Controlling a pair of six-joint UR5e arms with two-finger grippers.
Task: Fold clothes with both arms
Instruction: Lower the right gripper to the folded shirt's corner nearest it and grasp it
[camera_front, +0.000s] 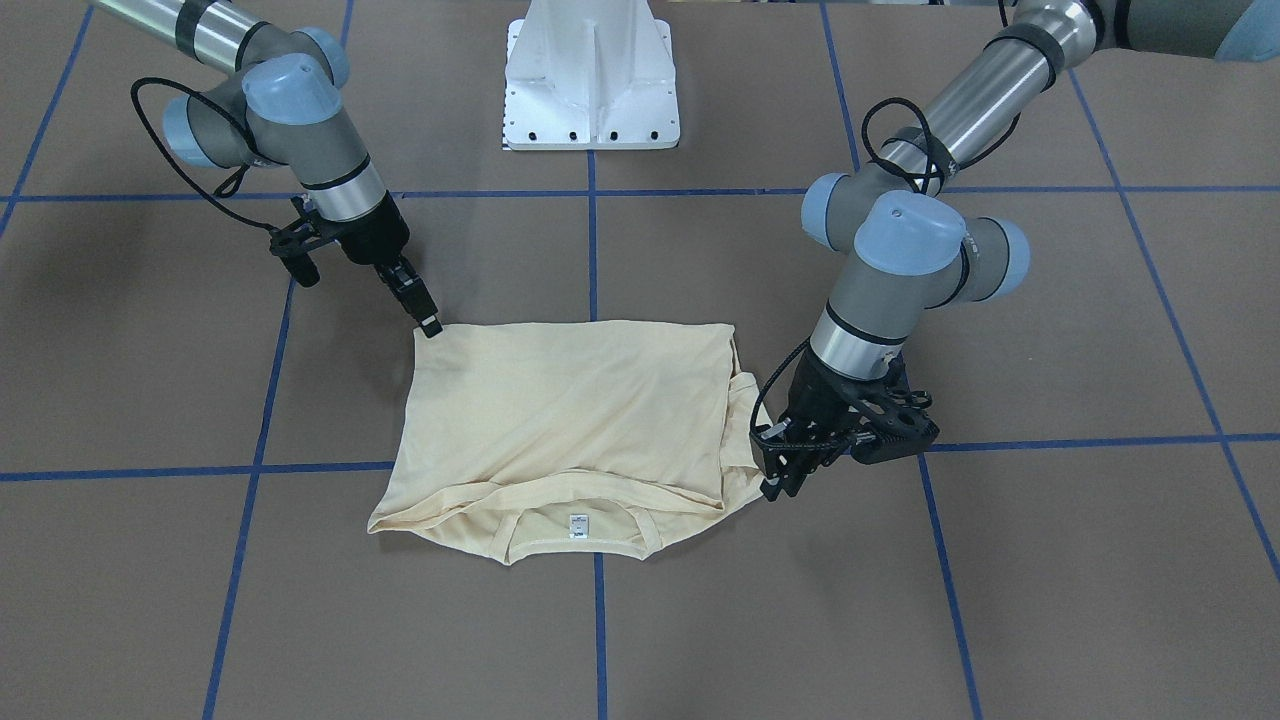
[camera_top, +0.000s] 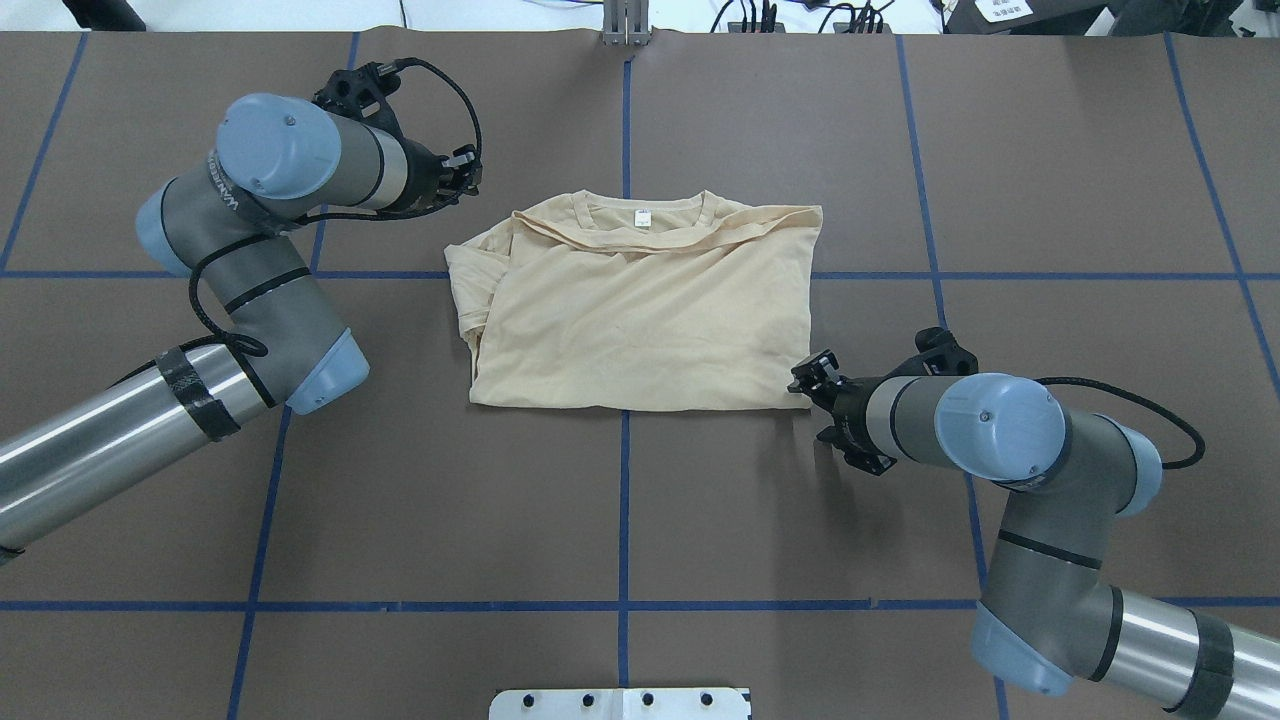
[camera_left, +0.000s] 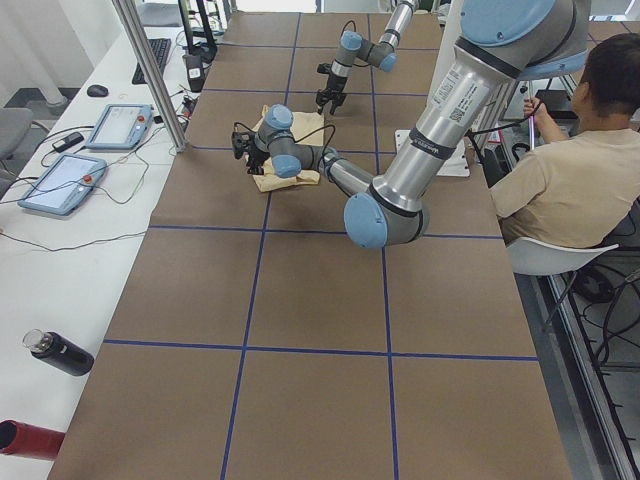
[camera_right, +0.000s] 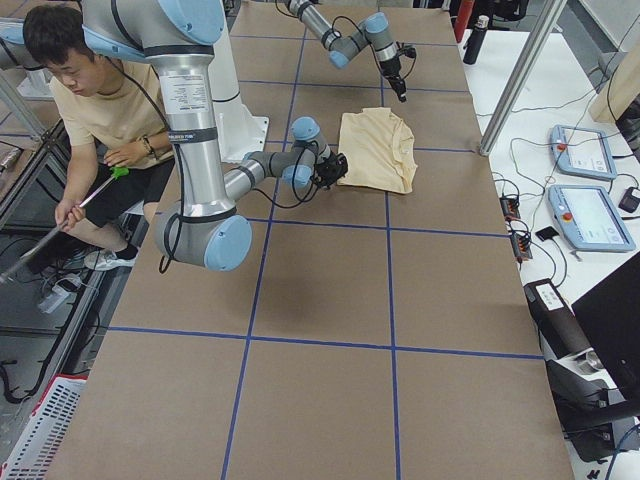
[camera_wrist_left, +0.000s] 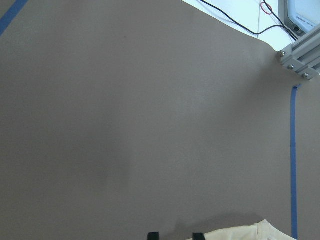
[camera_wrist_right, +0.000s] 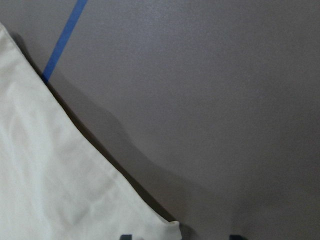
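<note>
The cream-yellow shirt (camera_top: 640, 310) lies flat mid-table, folded into a rough rectangle, its neckline and white label (camera_top: 643, 217) at the far edge. My left gripper (camera_top: 470, 178) hovers low just off the shirt's far-left corner; the left wrist view shows its fingertips (camera_wrist_left: 153, 235) apart over bare table, with cloth (camera_wrist_left: 240, 232) beside them. At the near-right corner my right gripper (camera_top: 800, 380) is open, and the cloth corner (camera_wrist_right: 167, 229) lies between its spread fingertips (camera_wrist_right: 126, 236). From the front, the left gripper (camera_front: 775, 487) and right gripper (camera_front: 431, 326) sit at opposite corners.
The white pedestal base (camera_front: 592, 80) stands behind the shirt. Blue tape lines (camera_top: 624, 500) grid the brown table. A seated person (camera_left: 570, 180) is beside the robot. Control tablets (camera_left: 60, 180), a metal post (camera_left: 150, 75) and bottles (camera_left: 60, 352) lie beyond the far edge.
</note>
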